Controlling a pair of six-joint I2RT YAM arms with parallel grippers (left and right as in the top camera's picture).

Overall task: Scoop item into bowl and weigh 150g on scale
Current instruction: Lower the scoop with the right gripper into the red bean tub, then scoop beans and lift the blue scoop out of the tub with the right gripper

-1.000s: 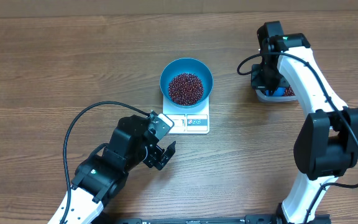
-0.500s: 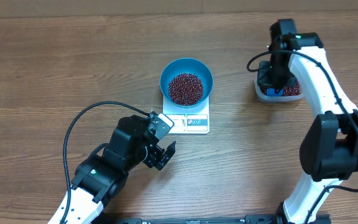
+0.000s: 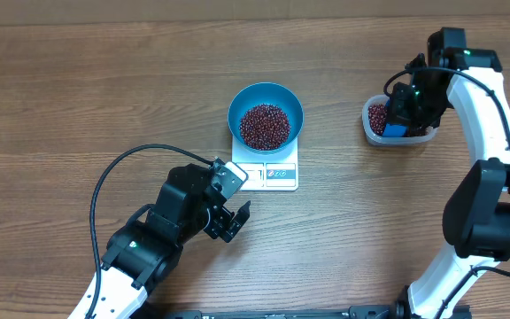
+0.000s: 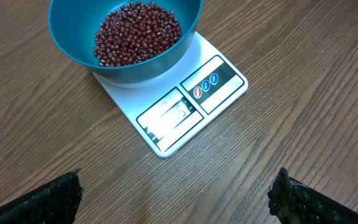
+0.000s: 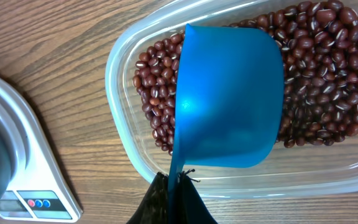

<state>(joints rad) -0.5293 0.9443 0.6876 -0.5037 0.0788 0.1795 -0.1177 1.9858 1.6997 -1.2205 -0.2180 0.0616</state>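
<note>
The blue bowl (image 3: pixel 266 113) (image 4: pixel 124 37) stands on the white scale (image 3: pixel 270 170) (image 4: pixel 185 106), holding a heap of red-brown beans (image 3: pixel 264 126) (image 4: pixel 138 32). More beans (image 5: pixel 316 68) fill a clear plastic tub (image 3: pixel 398 122) (image 5: pixel 129 143) at the right. My right gripper (image 3: pixel 402 113) (image 5: pixel 174 180) is shut on the handle of a small blue scoop (image 5: pixel 229 99), which hangs empty over the tub. My left gripper (image 3: pixel 228 221) (image 4: pixel 176 193) is open above bare wood, just in front of the scale.
A black cable (image 3: pixel 118 168) loops from the left arm over the table. The right arm (image 3: pixel 485 177) reaches up along the right edge. The scale's display and buttons (image 4: pixel 194 99) face the left gripper.
The right gripper with the scoop has moved right, from the tub's left side to over its right part, uncovering the beans in the tub. The left arm has not moved.
</note>
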